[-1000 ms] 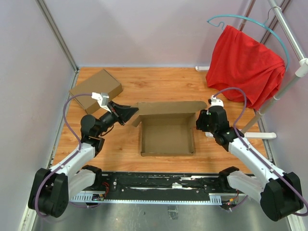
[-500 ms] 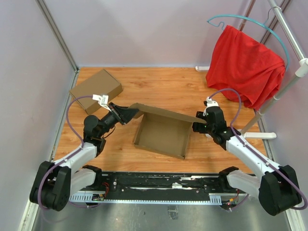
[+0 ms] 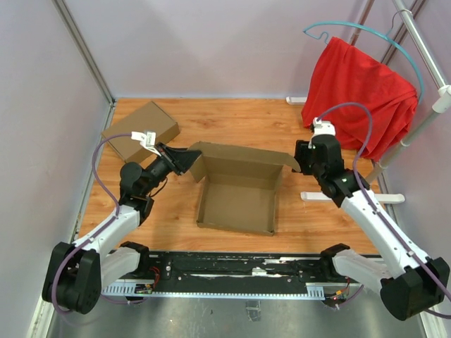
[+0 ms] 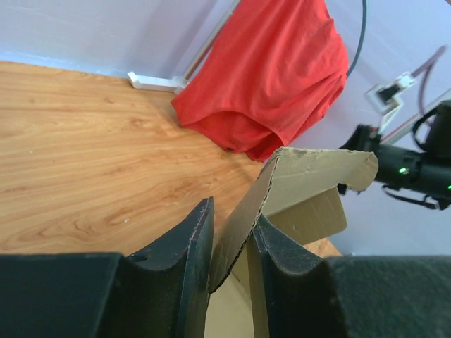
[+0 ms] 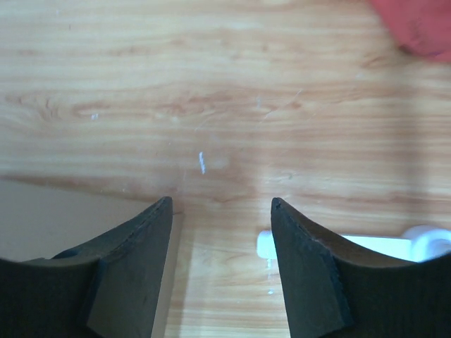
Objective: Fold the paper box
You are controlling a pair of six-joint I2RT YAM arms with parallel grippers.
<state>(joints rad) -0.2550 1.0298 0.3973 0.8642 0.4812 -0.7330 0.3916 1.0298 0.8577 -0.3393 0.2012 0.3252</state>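
Box: the paper box sits mid-table between the two arms, tray open to the ceiling, its back lid panel standing up and leaning a little.
Left gripper: the left gripper has its fingers narrow around the lid's left corner; the wrist view shows the cardboard edge running between the two pads, though whether they bite or only bracket it is hard to tell.
Right gripper: the right gripper is parted with bare wood between its fingers and nothing in them, hovering just beside the lid's right corner.
Step in hand: by the look of it, the lid fold.
Next move: probably the right side must take its corner so both ends swing down evenly over the tray.
Risk: one-sided pulling could skew the box.
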